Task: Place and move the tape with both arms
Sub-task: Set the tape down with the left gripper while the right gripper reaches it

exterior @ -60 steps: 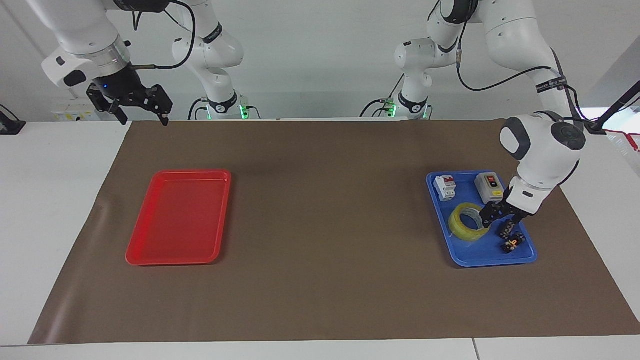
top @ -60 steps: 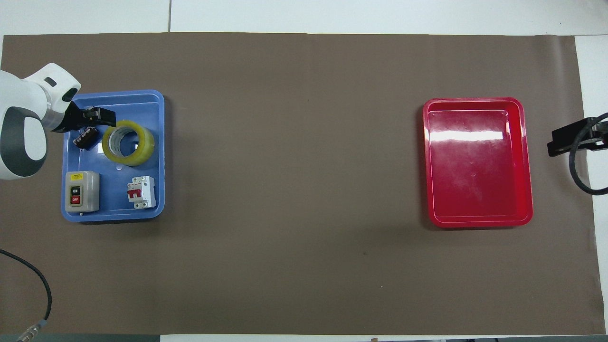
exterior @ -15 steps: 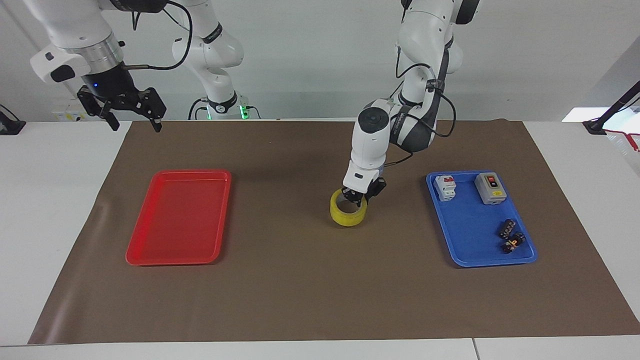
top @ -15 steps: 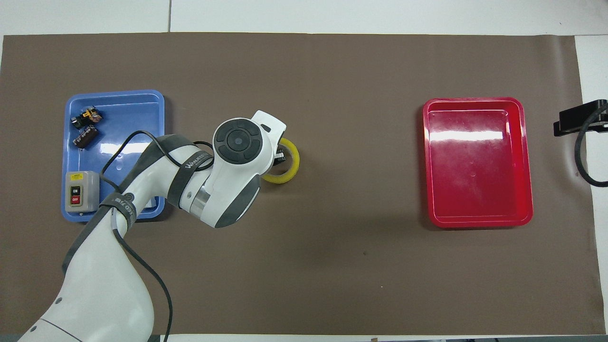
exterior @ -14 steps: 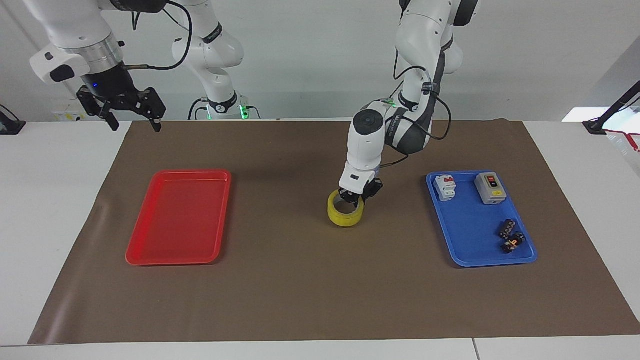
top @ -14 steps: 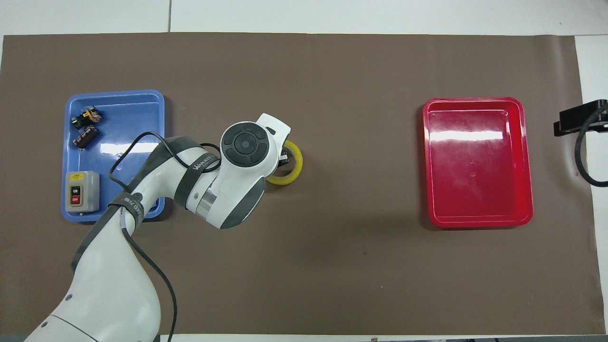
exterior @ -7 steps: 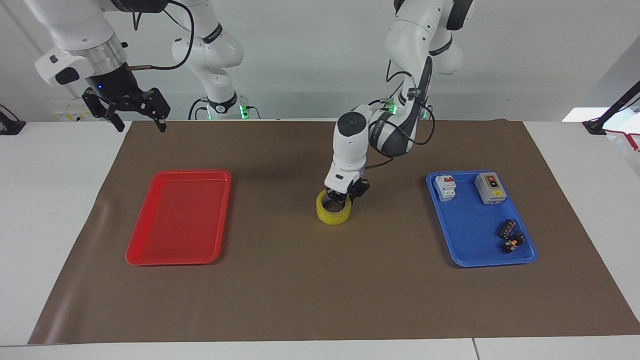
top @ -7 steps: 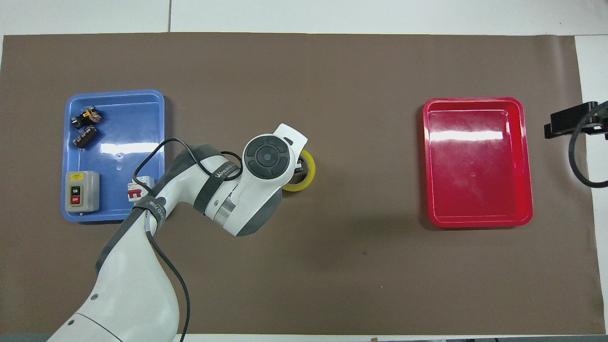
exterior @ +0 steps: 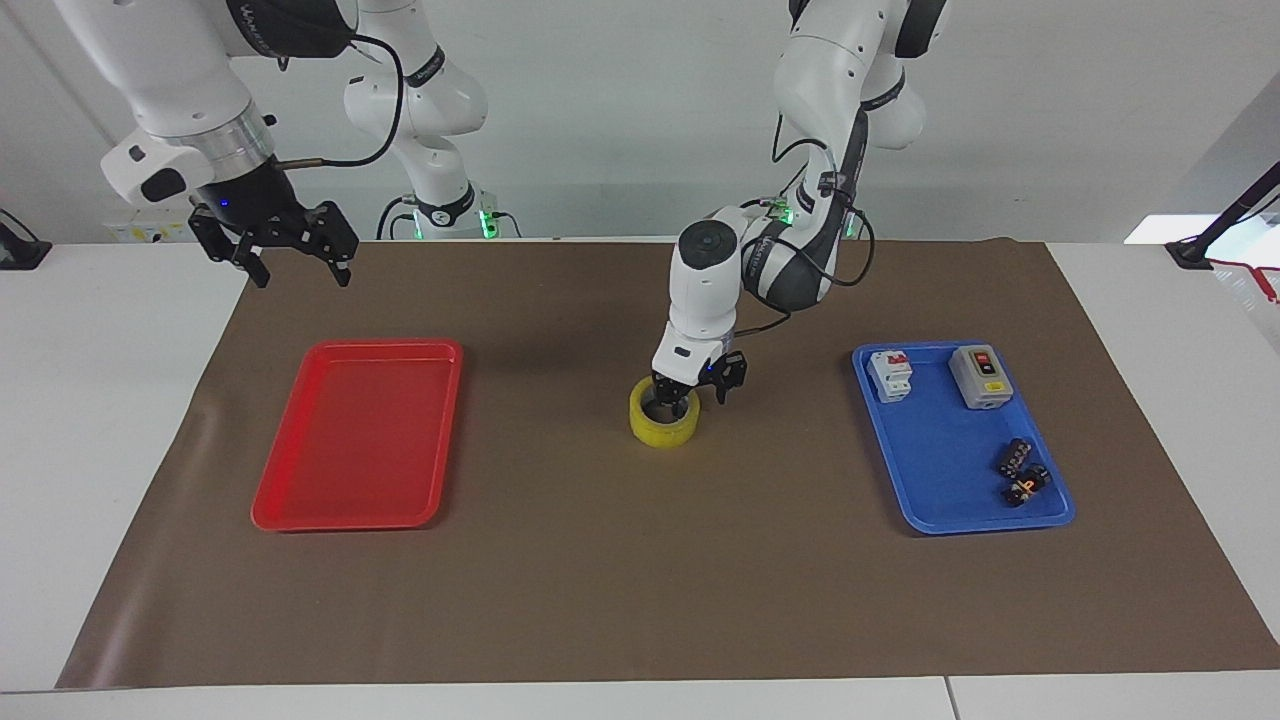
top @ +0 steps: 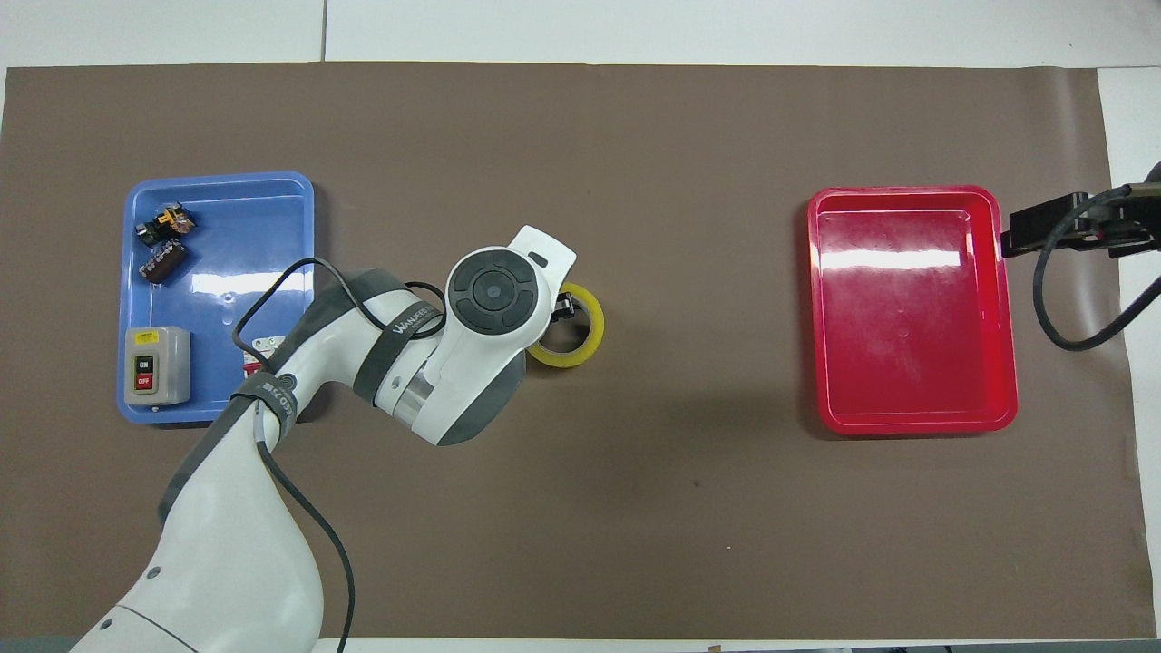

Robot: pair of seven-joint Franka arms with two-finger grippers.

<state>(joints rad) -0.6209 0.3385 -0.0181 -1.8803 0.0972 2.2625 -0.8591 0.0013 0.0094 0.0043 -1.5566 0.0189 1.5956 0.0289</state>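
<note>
Left end effector over tape

The grey switch box in the blue tray carries 2 readable words in the overhead view: "ON" on its black button and "OFF" on its red button, one just below the other. Above them sits a small yellow label whose print is too small to read. The left arm bears white lettering on a dark band near its wrist, which seems to start with "WAN"; the rest cannot be made out. The right arm in the facing view shows pale lettering on a dark joint cap, not legible. The breaker in the tray has markings too small to read.
</note>
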